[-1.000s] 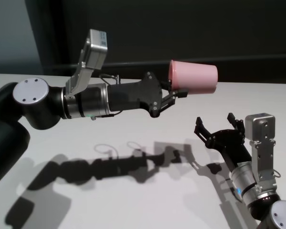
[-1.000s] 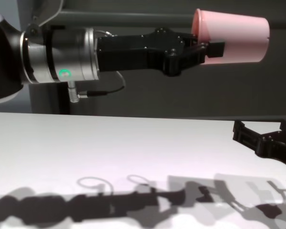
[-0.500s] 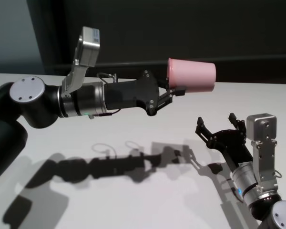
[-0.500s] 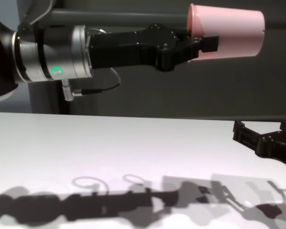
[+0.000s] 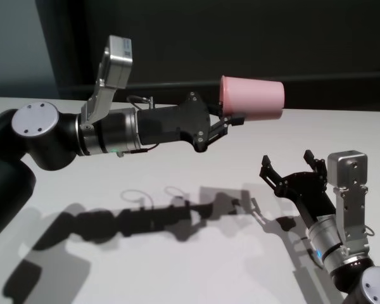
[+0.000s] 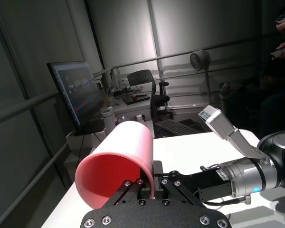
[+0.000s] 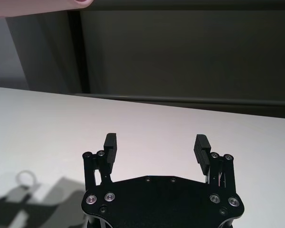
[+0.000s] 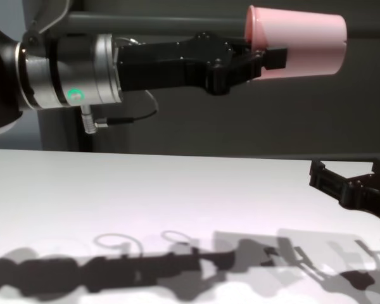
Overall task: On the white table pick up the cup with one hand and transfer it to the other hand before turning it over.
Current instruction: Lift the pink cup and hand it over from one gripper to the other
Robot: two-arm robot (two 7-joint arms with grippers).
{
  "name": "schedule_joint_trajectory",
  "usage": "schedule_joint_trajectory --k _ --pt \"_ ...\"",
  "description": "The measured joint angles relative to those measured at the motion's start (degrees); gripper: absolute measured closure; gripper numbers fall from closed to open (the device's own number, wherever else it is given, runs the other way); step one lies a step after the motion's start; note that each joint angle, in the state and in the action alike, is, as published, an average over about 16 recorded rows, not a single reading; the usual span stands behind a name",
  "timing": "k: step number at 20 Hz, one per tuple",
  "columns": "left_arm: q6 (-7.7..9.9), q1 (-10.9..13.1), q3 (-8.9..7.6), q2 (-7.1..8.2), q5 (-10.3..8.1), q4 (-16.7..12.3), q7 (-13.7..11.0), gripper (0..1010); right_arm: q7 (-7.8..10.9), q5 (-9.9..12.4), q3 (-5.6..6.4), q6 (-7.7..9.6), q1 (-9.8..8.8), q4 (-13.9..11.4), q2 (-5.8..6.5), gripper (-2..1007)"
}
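The pink cup (image 5: 253, 98) lies on its side in the air, high above the white table (image 5: 145, 266), with its base pointing to the right. My left gripper (image 5: 233, 117) is shut on the cup's rim wall, one finger inside and one outside, as the left wrist view (image 6: 118, 161) and chest view (image 8: 304, 44) show. My right gripper (image 5: 288, 166) is open and empty, low at the right, below and right of the cup. It also shows in the right wrist view (image 7: 156, 145), with the cup's edge (image 7: 33, 4) above it.
Dark wall panels stand behind the table's far edge (image 5: 342, 111). The arms' shadows (image 5: 145, 218) fall on the tabletop.
My left arm has moved the cup very slightly to the left, still held by its rim. The right arm has not moved.
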Motion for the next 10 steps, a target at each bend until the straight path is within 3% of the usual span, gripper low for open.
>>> schedule_joint_trajectory --k 10 --pt "0.01 0.02 -0.02 -0.01 0.01 -0.03 -0.29 961 0.0 0.0 0.0 0.0 0.0 0.0 0.0 5"
